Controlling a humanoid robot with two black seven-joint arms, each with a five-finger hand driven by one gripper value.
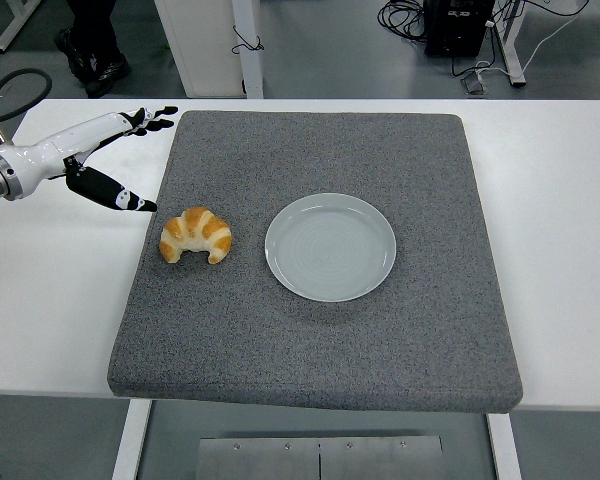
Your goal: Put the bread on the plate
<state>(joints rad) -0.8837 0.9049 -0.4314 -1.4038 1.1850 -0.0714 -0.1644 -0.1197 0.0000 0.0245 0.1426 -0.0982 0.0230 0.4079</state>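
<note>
Bread [196, 235] lying on the grey mat [380, 340], just left of the empty plate [330, 247] | left robot hand [105, 155] hovering spread and empty, far-left of it | step: approaching | next: lowering over the bread, closing gently.

Robotics lab or test workshop. Bare grey floor [330, 40]; tangled black cables [405, 15] beside a black equipment box [460, 25]; white metal table legs [245, 45]; white worktable [560, 200] carrying a grey felt mat [380, 340].
</note>
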